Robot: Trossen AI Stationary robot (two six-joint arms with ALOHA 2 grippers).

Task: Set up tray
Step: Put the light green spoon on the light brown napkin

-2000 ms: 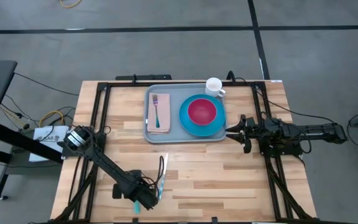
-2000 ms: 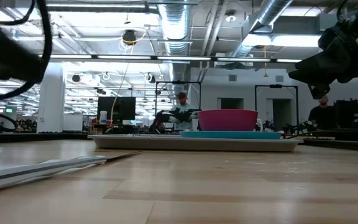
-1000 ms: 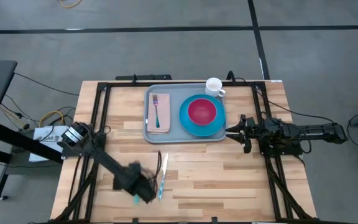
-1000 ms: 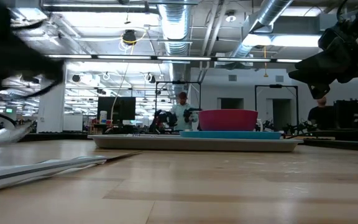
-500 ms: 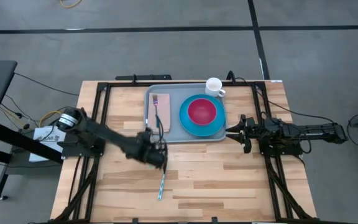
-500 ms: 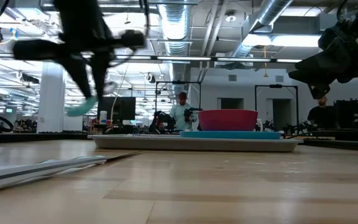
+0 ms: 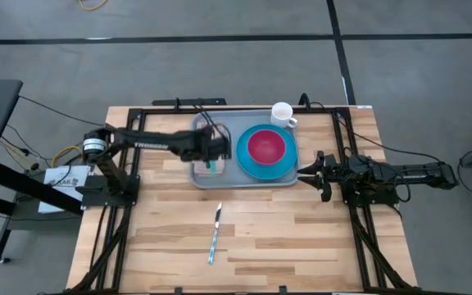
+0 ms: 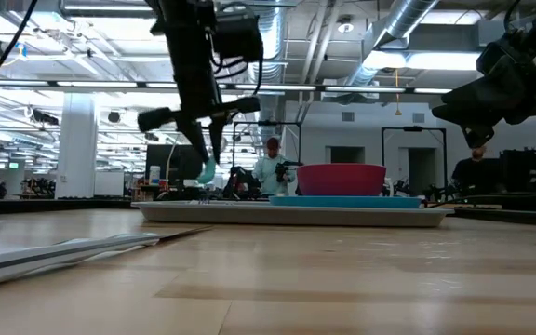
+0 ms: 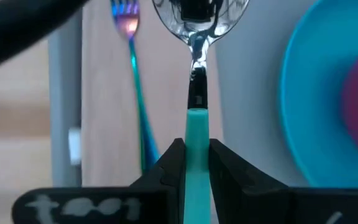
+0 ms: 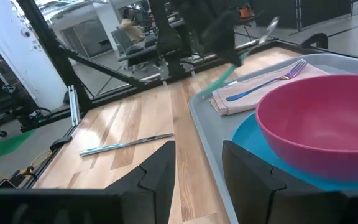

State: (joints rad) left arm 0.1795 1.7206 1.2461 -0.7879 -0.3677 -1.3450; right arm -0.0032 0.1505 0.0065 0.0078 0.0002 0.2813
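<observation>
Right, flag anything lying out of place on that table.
One knife lies alone on the bare wood of the table, well short of the tray and slanted. The left gripper holds a teal-handled spoon above the napkin. Nothing looks spilled or damaged.

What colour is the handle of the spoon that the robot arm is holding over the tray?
Teal, on the shiny metal spoon in the left gripper; the left wrist view shows it best.

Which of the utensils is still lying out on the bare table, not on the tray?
The knife, alone on the wood. The fork lies on the napkin; the left gripper holds the spoon.
</observation>
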